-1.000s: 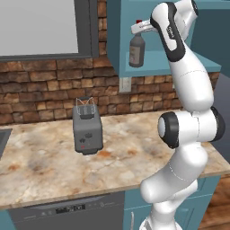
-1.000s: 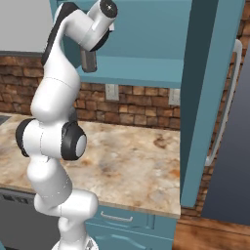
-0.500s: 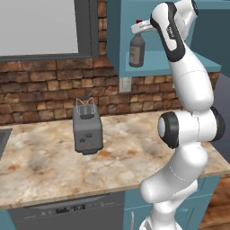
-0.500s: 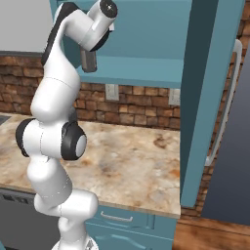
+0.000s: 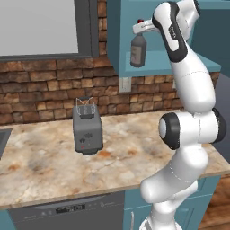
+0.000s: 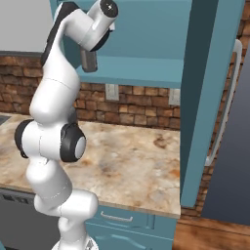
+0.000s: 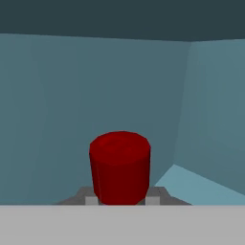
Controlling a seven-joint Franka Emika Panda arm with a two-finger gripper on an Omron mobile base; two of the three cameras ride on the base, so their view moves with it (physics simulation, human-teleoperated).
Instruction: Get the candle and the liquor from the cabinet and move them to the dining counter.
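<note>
- Glossy white arm [image 5: 193,85] of rounded, tube-like links.
- Dark grey to black bands and round caps at the joints.
- Pale claw [image 5: 140,28] with small dark grey fingertips [image 7: 88,195].

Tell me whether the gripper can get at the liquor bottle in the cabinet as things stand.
Probably yes, it looks there already. The gripper sits at the neck of the liquor bottle on the cabinet shelf, shut on it, with the red cap between its fingertips. The cabinet door stands open, so nothing blocks the way.
</note>
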